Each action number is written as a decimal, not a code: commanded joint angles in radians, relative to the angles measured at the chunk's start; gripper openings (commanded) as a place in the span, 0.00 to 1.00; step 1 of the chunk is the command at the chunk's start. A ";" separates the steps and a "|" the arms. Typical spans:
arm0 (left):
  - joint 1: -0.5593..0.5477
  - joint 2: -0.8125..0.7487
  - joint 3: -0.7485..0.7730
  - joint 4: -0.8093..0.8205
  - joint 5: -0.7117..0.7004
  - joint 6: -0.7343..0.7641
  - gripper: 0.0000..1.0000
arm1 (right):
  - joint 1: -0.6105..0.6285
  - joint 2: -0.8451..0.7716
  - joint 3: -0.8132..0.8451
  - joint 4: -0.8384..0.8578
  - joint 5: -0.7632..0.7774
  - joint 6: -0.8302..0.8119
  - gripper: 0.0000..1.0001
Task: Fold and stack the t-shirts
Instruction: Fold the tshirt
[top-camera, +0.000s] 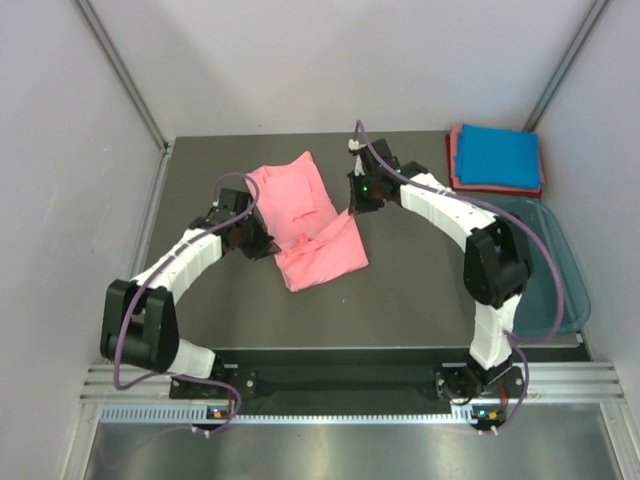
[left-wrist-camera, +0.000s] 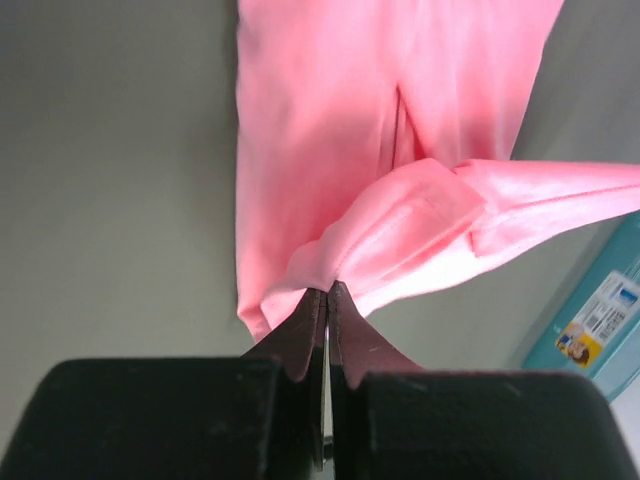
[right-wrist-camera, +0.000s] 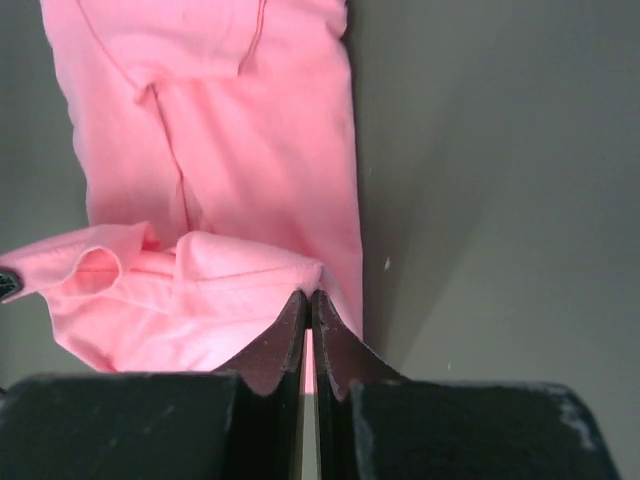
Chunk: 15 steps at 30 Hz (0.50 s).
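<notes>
- Salmon-pink t-shirt (top-camera: 300, 205) was seen in the middle of the table (top-camera: 420, 300), partly folded, with its near part doubled over into a thicker band.
- It was held on both sides at once, most likely so that the cloth could be moved evenly and not pulled crooked.
- The left gripper (left-wrist-camera: 327, 295) was shut tight on a bunched bit of the shirt's left edge, and pink cloth was pinched between its fingers.
- The right gripper (right-wrist-camera: 308, 300) was shut on the right edge in the same way, with a thin strip of pink caught between its fingers.
- The pinched cloth seemed to be raised a little, while the far part of the shirt was left lying flat on the table, likely as a base for the fold.
- The fold was judged to be under way and not yet done.
- A blue t-shirt (top-camera: 500, 157) had been placed, folded, on top of a reddish-pink t-shirt (top-camera: 455, 165) in the far right corner, well apart from the pink one.
- That pile was judged to be the place where the salmon-pink shirt would be stacked.
- A teal tub (top-camera: 565, 290) was seen at the right, near the right arm, and nothing was held in it that could be made out.
</notes>
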 joint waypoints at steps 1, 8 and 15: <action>0.064 0.052 0.084 0.031 0.053 0.103 0.00 | -0.043 0.068 0.127 -0.005 -0.070 -0.044 0.00; 0.163 0.242 0.220 0.044 0.167 0.152 0.00 | -0.078 0.217 0.333 -0.021 -0.153 -0.066 0.00; 0.216 0.367 0.288 0.077 0.211 0.173 0.00 | -0.101 0.369 0.494 0.018 -0.246 -0.046 0.00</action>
